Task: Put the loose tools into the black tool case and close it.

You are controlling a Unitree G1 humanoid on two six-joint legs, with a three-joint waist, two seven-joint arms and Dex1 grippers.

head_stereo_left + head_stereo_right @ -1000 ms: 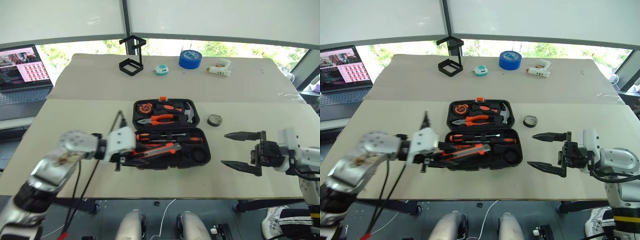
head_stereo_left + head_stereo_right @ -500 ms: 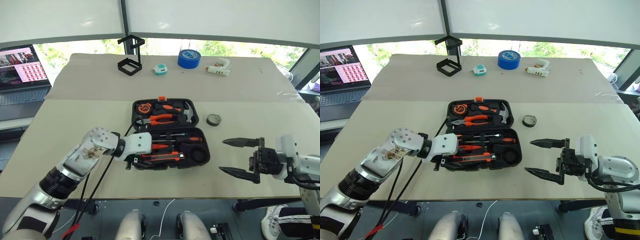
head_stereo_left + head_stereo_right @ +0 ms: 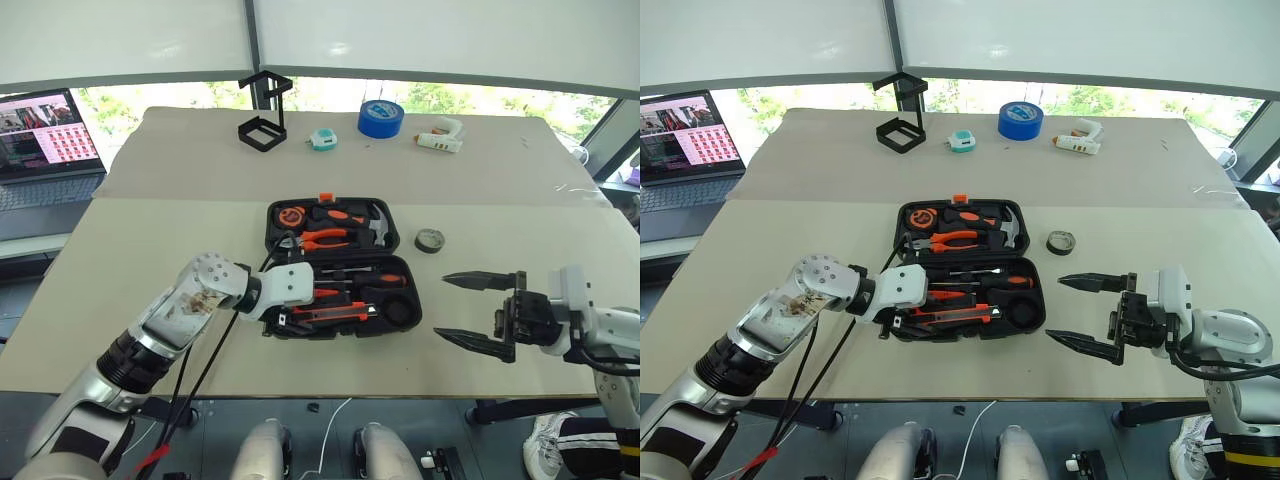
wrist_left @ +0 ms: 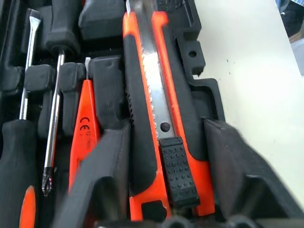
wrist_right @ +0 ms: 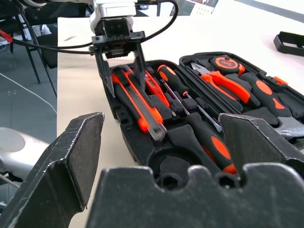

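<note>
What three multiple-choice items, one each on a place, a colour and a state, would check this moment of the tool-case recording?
1. Where does the small dark grey tape roll lie?
A. On the table right of the open black tool case
B. In the case's round slot
C. Beside the laptop

2. What colour is the big tape roll at the table's far side?
A. Orange
B. Blue
C. White

3. How do the left end effector fingers stand at the utility knife?
A. Clamped shut on its handle
B. Spread, one on either side of the knife in its slot
C. Raised high above the case

Answers: 1 A, the roll sits on bare table outside the case. 2 B, it is plainly blue. 3 B, both wrist views show a finger on each side.
</note>
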